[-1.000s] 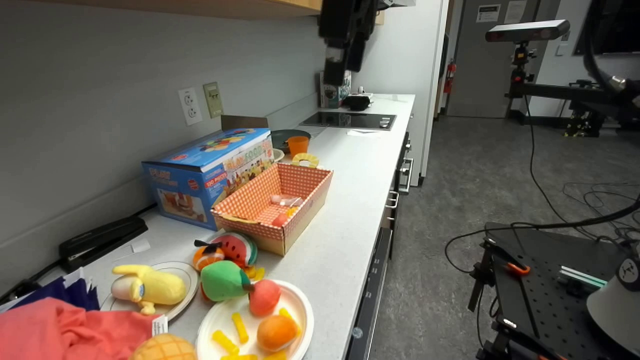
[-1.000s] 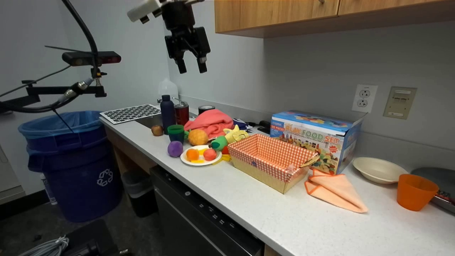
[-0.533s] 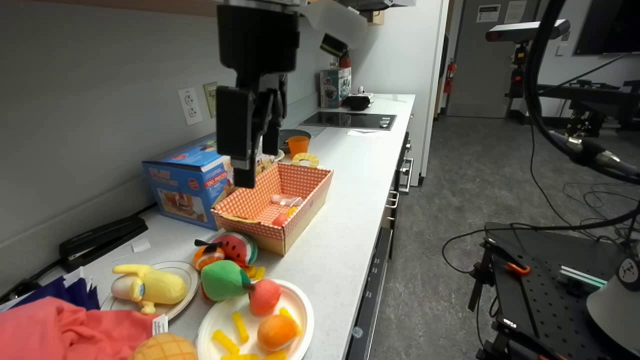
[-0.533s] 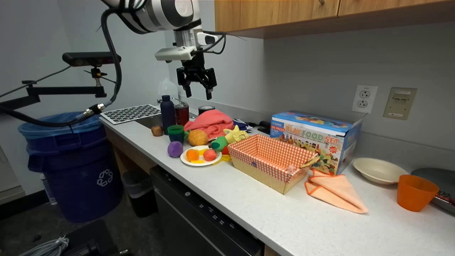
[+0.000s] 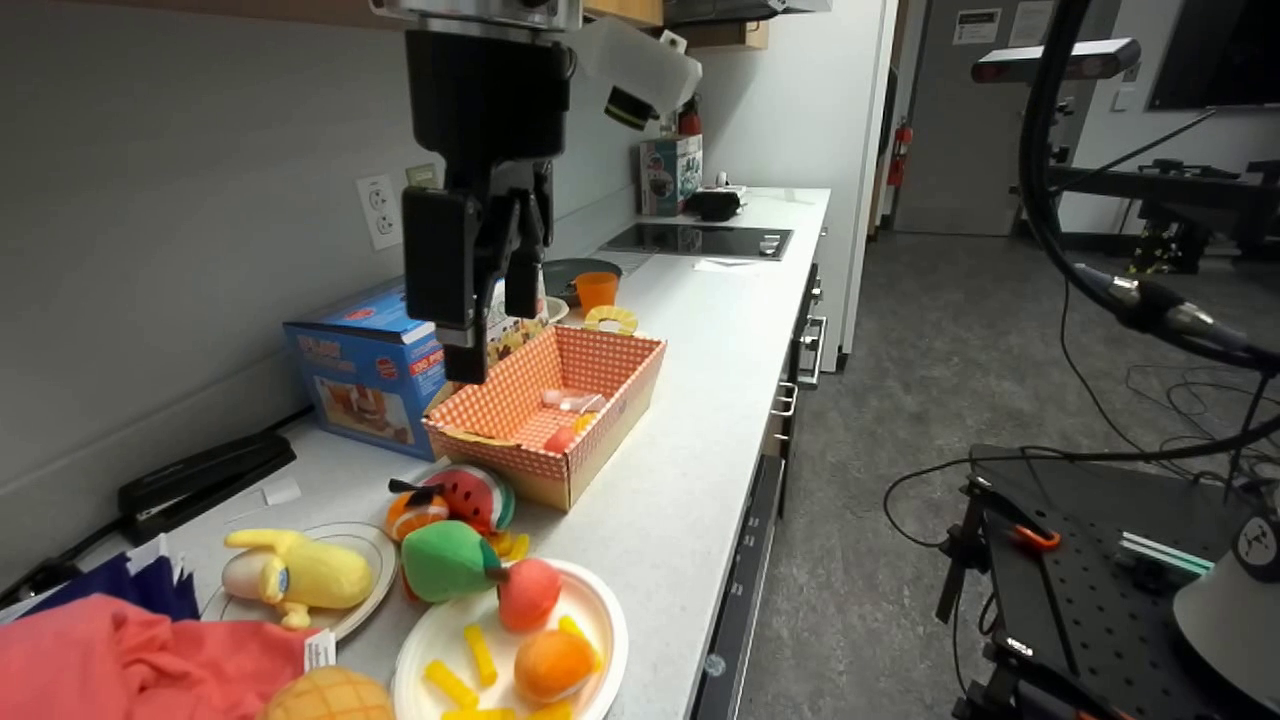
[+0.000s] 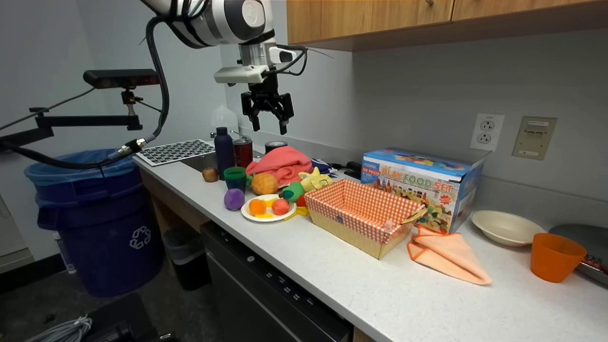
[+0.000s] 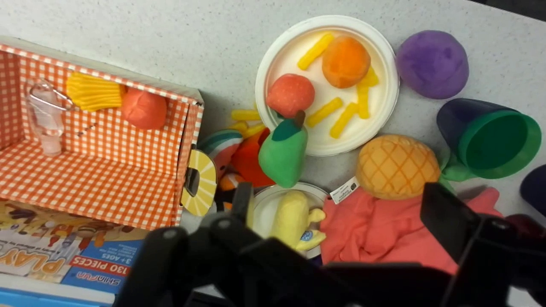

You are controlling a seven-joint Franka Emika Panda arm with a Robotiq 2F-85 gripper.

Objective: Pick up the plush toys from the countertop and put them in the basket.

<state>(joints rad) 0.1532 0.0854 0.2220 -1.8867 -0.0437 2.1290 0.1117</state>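
My gripper hangs open and empty, high above the countertop; it also shows in an exterior view and the wrist view. Below its fingers in the wrist view lie a yellow banana plush on a plate and a pineapple plush by a coral cloth. A green pear plush leans at a white plate's edge. That plate holds a round orange plush and a red one. A watermelon plush lies beside the orange-checked basket. Inside the basket is a red toy.
A blue play food box stands against the basket's wall side. A purple plush and a green-rimmed cup lie beyond the white plate. Bottles stand farther along. A wooden cabinet hangs overhead.
My gripper has come down from higher up and swung in over the toys, slowing in the last half second. It stays open. The toys and basket have not moved.
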